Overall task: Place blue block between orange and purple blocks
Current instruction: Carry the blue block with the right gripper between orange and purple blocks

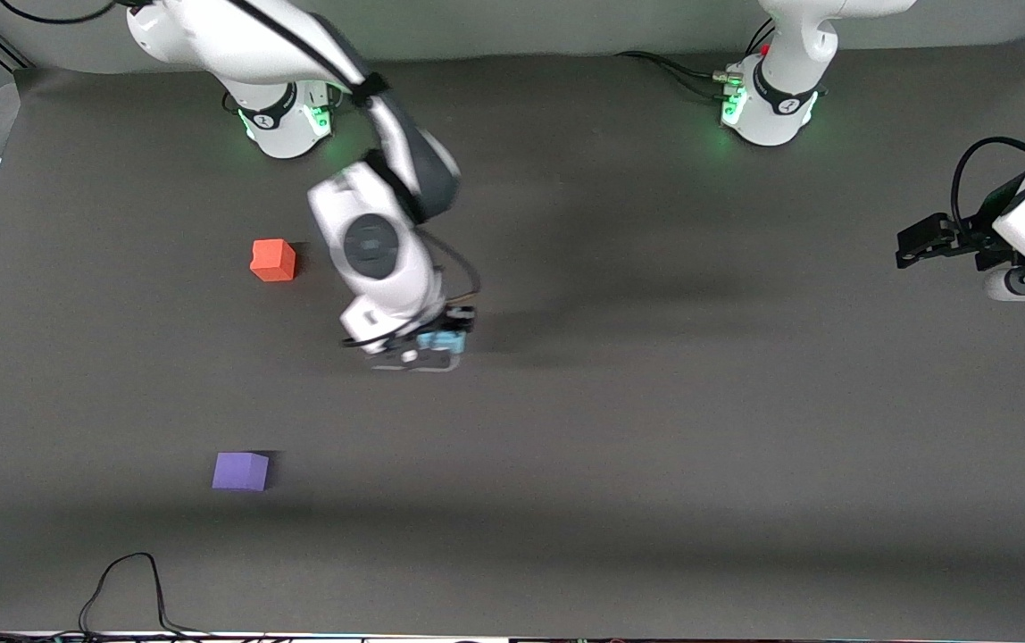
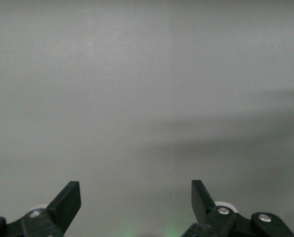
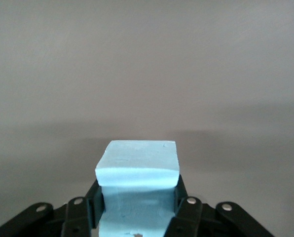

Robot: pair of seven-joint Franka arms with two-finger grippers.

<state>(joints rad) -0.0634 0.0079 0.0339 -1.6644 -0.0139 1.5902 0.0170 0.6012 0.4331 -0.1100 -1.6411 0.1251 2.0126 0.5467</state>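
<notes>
We count three foam cubes, one of each colour. The right end effector [image 1: 443, 343] pinches the blue block [image 3: 138, 168] between its fingers, over mid-worktop [image 1: 655, 429]. The orange block [image 1: 273, 260] sits nearer the right arm's base; the purple block [image 1: 240, 471] lies nearer the front camera, with open worktop between them. The left end effector [image 1: 914, 243] waits spread wide at the worktop's edge.
</notes>
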